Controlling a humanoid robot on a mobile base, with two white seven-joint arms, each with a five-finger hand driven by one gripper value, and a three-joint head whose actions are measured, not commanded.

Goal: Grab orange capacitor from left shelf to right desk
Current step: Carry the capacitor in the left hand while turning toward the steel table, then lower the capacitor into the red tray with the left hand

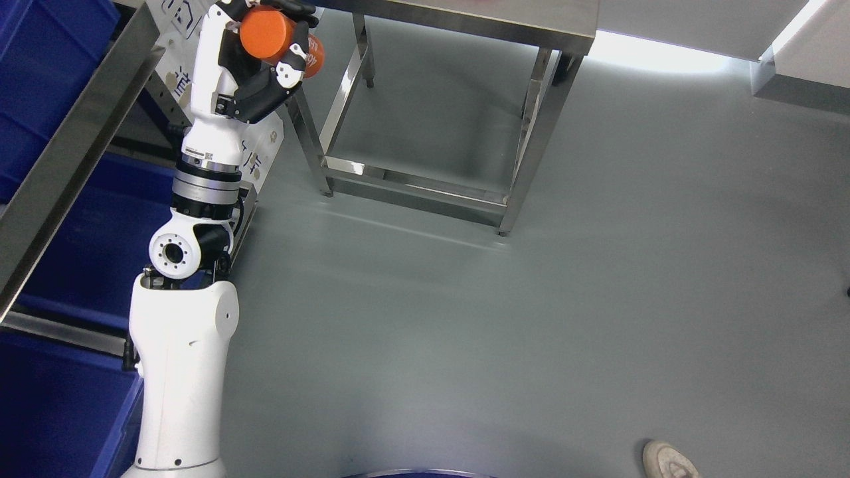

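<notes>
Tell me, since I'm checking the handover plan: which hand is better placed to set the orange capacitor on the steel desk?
Left. The left hand already grips the orange capacitor, raised close to the front edge of the steel desk. The right arm is not in view.

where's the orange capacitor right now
Top left of the head view, held in the left hand: the orange capacitor sits beside the steel desk.

The left arm rises straight up from the lower left, its hand raised high (fingers curled tight around something).
</notes>
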